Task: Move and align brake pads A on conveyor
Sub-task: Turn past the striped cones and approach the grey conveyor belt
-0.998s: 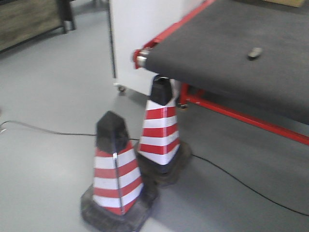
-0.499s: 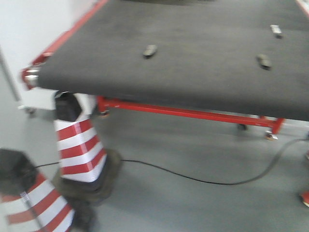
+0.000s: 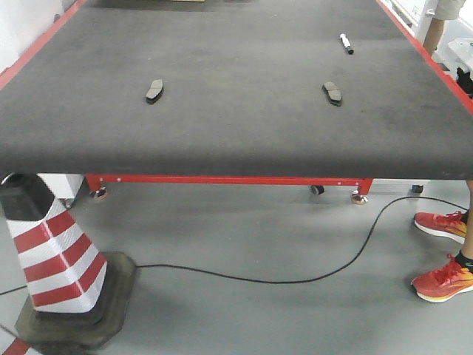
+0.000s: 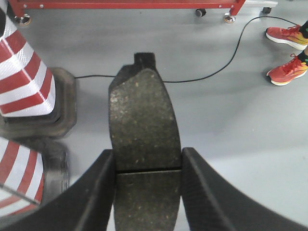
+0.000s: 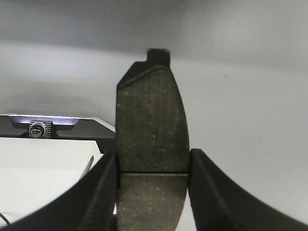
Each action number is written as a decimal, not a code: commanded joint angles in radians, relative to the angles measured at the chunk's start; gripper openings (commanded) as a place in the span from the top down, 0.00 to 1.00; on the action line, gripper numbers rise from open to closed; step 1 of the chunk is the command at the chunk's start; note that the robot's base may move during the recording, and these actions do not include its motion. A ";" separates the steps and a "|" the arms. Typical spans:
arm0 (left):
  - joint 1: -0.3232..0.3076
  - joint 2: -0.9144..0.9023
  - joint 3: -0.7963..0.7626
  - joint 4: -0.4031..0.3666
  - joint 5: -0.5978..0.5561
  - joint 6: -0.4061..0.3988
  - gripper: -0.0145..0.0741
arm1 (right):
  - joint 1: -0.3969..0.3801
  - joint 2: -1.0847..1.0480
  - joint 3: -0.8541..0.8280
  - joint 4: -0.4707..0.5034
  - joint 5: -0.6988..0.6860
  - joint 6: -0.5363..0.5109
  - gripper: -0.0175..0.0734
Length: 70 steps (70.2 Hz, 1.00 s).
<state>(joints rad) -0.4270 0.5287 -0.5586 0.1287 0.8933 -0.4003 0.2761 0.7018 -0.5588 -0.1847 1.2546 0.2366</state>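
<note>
Right, both arms loaded, facing the conveyor (image 3: 236, 140).
The left gripper (image 4: 147, 192) and right gripper (image 5: 151, 192) each clamp a brake pad (image 4: 144, 130) (image 5: 151, 120); two more pads (image 3: 154, 90) (image 3: 332, 92) lie well apart on the belt, a marker pen (image 3: 345, 43) beyond. Best to lower each held pad flat, in line with those.

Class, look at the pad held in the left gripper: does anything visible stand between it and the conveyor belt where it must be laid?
From the views given, nothing visible does. The left gripper holds a brake pad over bare floor; the traffic cone stands off to the side, below the conveyor edge.
</note>
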 commanded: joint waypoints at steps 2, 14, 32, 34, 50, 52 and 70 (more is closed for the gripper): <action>-0.003 0.002 -0.031 0.007 -0.070 -0.001 0.84 | -0.007 0.001 -0.029 -0.024 0.025 -0.007 0.79; -0.003 0.002 -0.031 0.007 -0.070 -0.001 0.84 | -0.007 0.001 -0.029 -0.024 0.025 -0.007 0.79; -0.003 0.002 -0.031 0.007 -0.070 -0.001 0.84 | -0.007 0.001 -0.029 -0.024 0.025 -0.007 0.79; -0.003 0.002 -0.031 0.007 -0.070 -0.001 0.84 | -0.007 0.001 -0.029 -0.024 0.025 -0.007 0.79; -0.003 0.002 -0.031 0.007 -0.070 -0.001 0.84 | -0.007 0.001 -0.029 -0.024 0.025 -0.007 0.79; -0.003 0.002 -0.031 0.007 -0.070 -0.001 0.84 | -0.007 0.001 -0.029 -0.024 0.025 -0.007 0.79; -0.003 0.002 -0.031 0.007 -0.070 -0.001 0.84 | -0.007 0.001 -0.029 -0.024 0.025 -0.007 0.79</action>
<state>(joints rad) -0.4270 0.5287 -0.5586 0.1287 0.8933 -0.4003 0.2761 0.7018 -0.5588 -0.1847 1.2535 0.2366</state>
